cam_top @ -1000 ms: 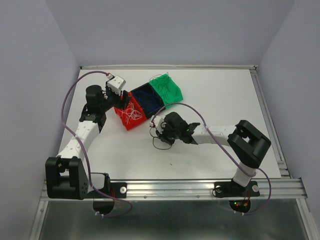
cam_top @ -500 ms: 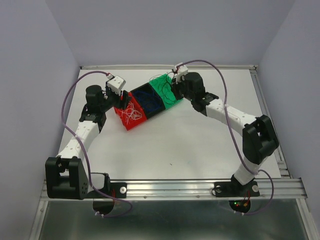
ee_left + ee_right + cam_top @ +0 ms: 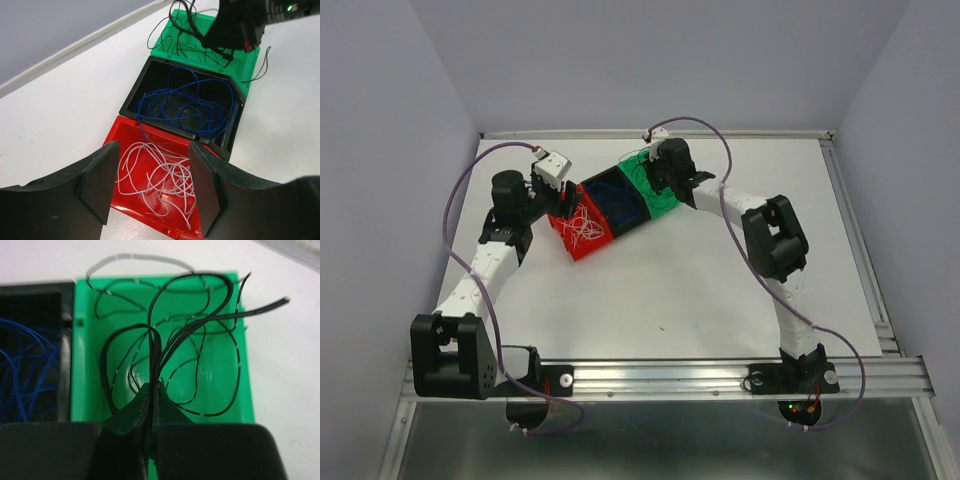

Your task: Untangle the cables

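Three joined bins lie at the table's back middle. The red bin (image 3: 582, 232) (image 3: 150, 150) holds white cables (image 3: 160, 175). The black bin (image 3: 615, 200) (image 3: 155, 80) holds dark blue cables (image 3: 190, 107). The green bin (image 3: 655, 180) (image 3: 85, 365) holds black cables (image 3: 200, 340). My right gripper (image 3: 655, 172) (image 3: 151, 386) is shut on a bunch of black cables and holds them over the green bin. My left gripper (image 3: 560, 200) (image 3: 152, 185) is open and empty, hovering above the red bin.
The white table (image 3: 720, 290) is fenced by a raised rim at the back (image 3: 660, 133) and right (image 3: 850, 230). Purple arm cords (image 3: 460, 190) loop beside each arm. A metal rail (image 3: 660, 375) runs along the near edge.
My right gripper carried black cables from the table's middle up to the green bin and now holds them over it. The left arm has not moved.
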Motion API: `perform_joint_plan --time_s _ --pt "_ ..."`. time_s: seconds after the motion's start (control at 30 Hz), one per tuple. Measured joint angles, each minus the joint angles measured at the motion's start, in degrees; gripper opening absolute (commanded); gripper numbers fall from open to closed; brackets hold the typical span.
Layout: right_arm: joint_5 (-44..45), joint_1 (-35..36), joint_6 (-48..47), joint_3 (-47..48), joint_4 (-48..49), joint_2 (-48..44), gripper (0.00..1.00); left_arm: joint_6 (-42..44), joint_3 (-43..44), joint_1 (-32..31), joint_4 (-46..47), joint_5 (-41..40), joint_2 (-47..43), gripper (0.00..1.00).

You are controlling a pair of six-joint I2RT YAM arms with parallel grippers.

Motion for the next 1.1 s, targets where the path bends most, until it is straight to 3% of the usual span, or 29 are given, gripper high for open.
perform_joint_plan --time_s 0.03,0.2,0.33,0.43,0.47,0.53,0.63,0.67,0.7,0.8,0.87,0.93,1.0,1.1 --pt "0.02 0.00 0.00 0.22 -0.35 1.77 0.04 0.00 0.00 0.00 0.00 0.00 0.00 0.68" --pt "-0.02 0.00 0.35 0.22 -3.43 4.72 0.41 0.00 0.00 -0.02 0.00 0.00 0.00 0.68" --pt "0.00 0.00 0.46 0.22 -3.82 2.60 0.45 0.00 0.00 -0.02 0.00 -0.02 0.00 0.68" --pt "0.00 0.00 0.61 0.20 -3.98 -0.92 0.56 0.00 0.00 -0.02 0.00 -0.02 0.00 0.68" --pt "0.00 0.02 0.66 0.02 -4.00 -2.80 0.66 0.00 0.00 -0.02 0.00 -0.02 0.00 0.68" --pt "0.00 0.02 0.79 -0.63 -3.91 -7.21 0.74 0.00 0.00 -0.02 0.00 -0.02 0.00 0.68" --pt "0.07 0.13 1.14 -3.85 -3.06 -14.88 0.84 0.00 0.00 -0.02 -0.02 -0.07 0.00 0.68" --pt "0.13 0.15 1.38 -5.49 -2.32 -17.16 0.96 0.00 0.02 -0.02 -0.02 -0.04 0.00 0.68" --pt "0.13 0.20 1.60 -7.43 -1.97 -20.04 0.98 0.00 0.00 -0.02 -0.02 -0.07 0.00 0.69" --pt "0.00 0.48 4.00 -18.01 1.33 -29.64 1.00 0.00 0.00 -0.02 -0.20 0.04 -0.28 0.73" --pt "0.35 0.50 6.25 -29.40 4.31 -38.62 1.00 0.00 -0.04 0.00 -0.37 0.15 -0.94 0.89" --pt "0.92 0.50 7.56 -38.56 6.62 -46.47 1.00 0.13 -0.37 -0.02 -0.44 0.66 -2.29 0.99" --pt "2.19 0.72 9.62 -52.48 9.79 -59.04 1.00 0.31 -0.90 -0.02 -0.50 1.11 -3.65 0.99" --pt "4.42 0.76 12.26 -64.72 9.86 -74.42 1.00 0.96 -2.38 -0.02 -0.72 1.38 -5.75 0.99"
